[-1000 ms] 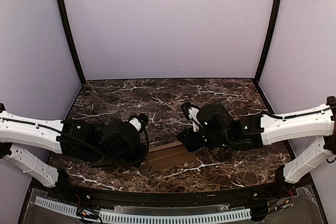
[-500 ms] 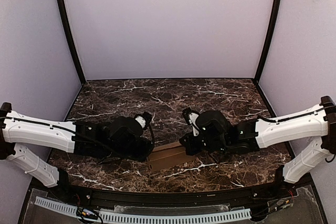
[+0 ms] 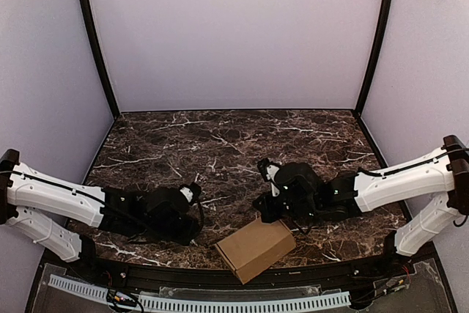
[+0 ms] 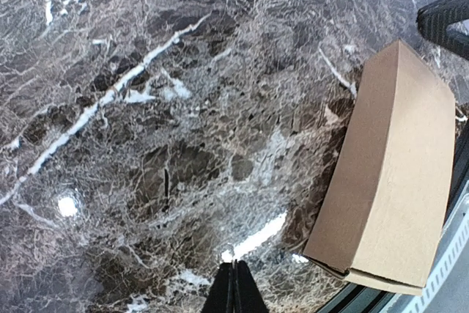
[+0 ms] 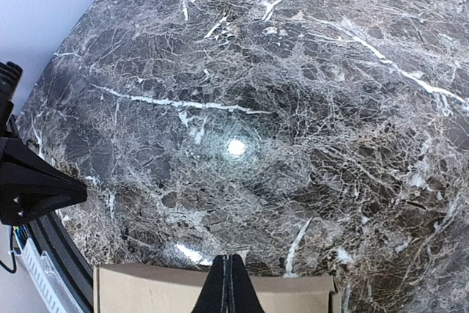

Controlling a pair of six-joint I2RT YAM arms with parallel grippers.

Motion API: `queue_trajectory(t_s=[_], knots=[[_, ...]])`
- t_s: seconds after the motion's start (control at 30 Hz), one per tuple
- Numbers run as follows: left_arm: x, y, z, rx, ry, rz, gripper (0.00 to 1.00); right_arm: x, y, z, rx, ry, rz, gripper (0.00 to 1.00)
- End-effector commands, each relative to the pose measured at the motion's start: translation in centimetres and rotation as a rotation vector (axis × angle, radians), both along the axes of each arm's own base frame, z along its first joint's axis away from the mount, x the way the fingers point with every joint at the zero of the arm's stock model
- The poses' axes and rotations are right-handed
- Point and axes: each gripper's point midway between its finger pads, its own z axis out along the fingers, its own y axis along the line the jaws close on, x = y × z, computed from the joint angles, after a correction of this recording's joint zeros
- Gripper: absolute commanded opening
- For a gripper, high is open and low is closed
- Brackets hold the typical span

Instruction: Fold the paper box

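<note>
The paper box (image 3: 256, 248) is a closed brown cardboard block lying at the table's near edge, between the two arms. In the left wrist view the paper box (image 4: 392, 170) fills the right side, one end seam slightly gaping. My left gripper (image 4: 234, 269) is shut and empty, to the left of it and clear of it. My right gripper (image 5: 229, 263) is shut too, its tips just over the far edge of the paper box (image 5: 154, 291); whether they touch it I cannot tell. From above, the left gripper (image 3: 192, 229) and right gripper (image 3: 265, 209) flank the box.
Dark marbled table (image 3: 220, 144) with pale walls behind and at the sides. A black rail and a white slotted strip (image 3: 220, 302) run along the near edge just below the box. The left arm's black finger (image 5: 37, 185) shows at the right wrist view's left edge.
The box now lies closed and turned, nearer the front edge, where it was half hidden between the grippers. Both arms have drawn down and apart, and both grippers closed fully.
</note>
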Motion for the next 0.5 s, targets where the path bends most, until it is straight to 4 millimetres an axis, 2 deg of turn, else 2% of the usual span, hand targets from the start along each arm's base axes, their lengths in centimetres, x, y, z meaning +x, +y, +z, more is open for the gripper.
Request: queue_trajectory(t_s=[0.0, 0.2, 0.3, 0.37, 0.47], knots=[[1.2, 0.2, 2.7, -0.025, -0.063, 0.031, 0.01, 0.7, 0.9, 0.8, -0.005, -0.032, -0.004, 0.0], [1.7, -0.9, 5.2, -0.079, -0.093, 0.012, 0.01, 0.4, 1.5, 2.7, 0.014, -0.032, 0.023, 0.0], [1.4, -1.9, 5.9, -0.099, -0.088, -0.032, 0.01, -0.1, 0.7, 3.4, 0.019, -0.019, 0.025, 0.01], [1.3, -2.4, 6.0, -0.1, -0.081, -0.053, 0.04, -0.7, -0.1, 3.7, 0.017, -0.005, 0.032, 0.06], [1.2, -3.0, 6.2, -0.1, -0.075, -0.074, 0.1, -2.1, -1.5, 3.6, 0.006, 0.03, 0.06, 0.05]])
